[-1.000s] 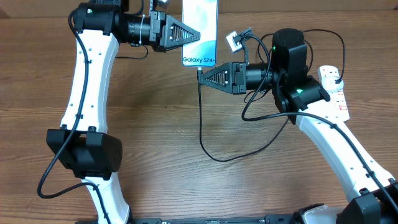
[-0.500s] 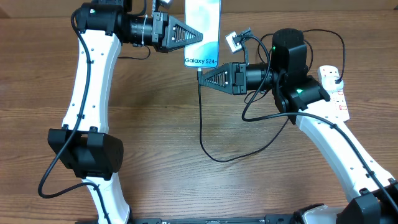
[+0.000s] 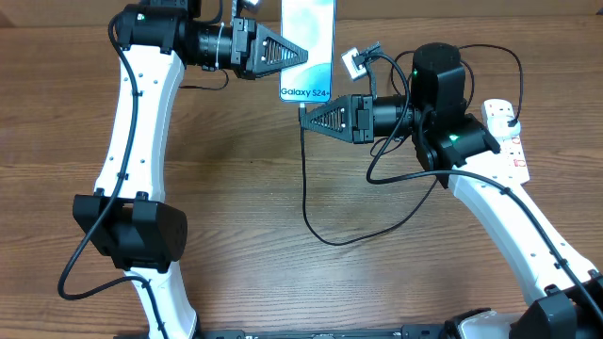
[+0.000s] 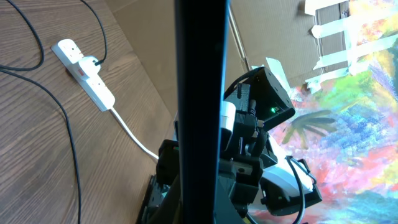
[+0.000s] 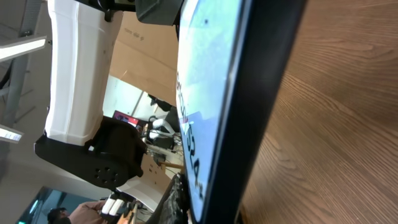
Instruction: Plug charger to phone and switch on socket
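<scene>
L gripper [image 3: 300, 54], upper centre of the overhead, is clamped on the left edge of the phone [image 3: 308, 38], which sits at top centre w/ the "Galaxy S24+" end pointing down-frame. In the L wrist cam I see the phone's dark edge, a vertical bar mid-frame. R gripper [image 3: 305, 115] is just below the phone's lower edge, tip at the charger [image 3: 304, 179] connector; can't tell if it's pinching it. The cable drops to mid-frame, then loops right. Socket [image 3: 509, 141] lies on the table [image 3: 236, 235] at the right edge, white plug in it.
</scene>
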`<state>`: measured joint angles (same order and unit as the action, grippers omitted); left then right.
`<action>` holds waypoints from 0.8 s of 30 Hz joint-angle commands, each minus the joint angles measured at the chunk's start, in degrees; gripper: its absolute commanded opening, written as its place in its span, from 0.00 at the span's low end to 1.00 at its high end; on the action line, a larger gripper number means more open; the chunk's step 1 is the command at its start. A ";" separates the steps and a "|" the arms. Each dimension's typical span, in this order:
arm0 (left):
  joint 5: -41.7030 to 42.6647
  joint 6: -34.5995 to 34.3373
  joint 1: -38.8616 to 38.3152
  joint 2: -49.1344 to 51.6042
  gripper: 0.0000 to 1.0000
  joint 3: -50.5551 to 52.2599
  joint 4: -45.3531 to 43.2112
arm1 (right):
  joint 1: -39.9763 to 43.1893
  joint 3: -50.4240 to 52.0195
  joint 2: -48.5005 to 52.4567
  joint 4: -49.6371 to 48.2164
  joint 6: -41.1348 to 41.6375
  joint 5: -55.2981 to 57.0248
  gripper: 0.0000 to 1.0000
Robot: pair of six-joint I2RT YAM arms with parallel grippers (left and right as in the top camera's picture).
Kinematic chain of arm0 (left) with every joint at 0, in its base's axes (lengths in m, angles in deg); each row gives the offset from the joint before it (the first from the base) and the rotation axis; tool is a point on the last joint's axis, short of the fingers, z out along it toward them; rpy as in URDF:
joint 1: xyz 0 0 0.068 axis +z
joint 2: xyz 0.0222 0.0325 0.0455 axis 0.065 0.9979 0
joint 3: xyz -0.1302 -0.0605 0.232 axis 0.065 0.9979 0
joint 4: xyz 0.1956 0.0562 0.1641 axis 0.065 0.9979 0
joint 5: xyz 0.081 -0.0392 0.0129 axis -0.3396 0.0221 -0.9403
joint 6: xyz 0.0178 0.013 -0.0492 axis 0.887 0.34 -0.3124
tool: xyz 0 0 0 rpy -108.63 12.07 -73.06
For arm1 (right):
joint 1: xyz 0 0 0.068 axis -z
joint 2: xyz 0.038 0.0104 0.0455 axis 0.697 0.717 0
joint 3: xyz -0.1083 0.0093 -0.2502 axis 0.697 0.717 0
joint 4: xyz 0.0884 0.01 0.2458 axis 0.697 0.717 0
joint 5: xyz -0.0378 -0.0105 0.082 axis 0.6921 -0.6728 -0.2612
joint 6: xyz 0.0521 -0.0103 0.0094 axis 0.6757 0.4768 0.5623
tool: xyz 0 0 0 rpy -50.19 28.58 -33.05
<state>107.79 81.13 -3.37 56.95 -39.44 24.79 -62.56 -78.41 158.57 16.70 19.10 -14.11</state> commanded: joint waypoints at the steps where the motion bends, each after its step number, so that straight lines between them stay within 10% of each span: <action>1: 2.01 1.11 0.11 -0.48 0.04 -0.52 -0.22 | 0.22 -1.81 -1.55 -0.46 0.20 0.35 0.04; 24: 2.03 0.92 0.11 -0.48 0.04 -0.52 -0.22 | 1.55 -1.81 -1.55 -0.39 0.22 1.36 0.04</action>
<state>107.59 81.13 -3.37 56.95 -39.44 24.42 -61.88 -78.41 158.57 16.74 19.08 -14.18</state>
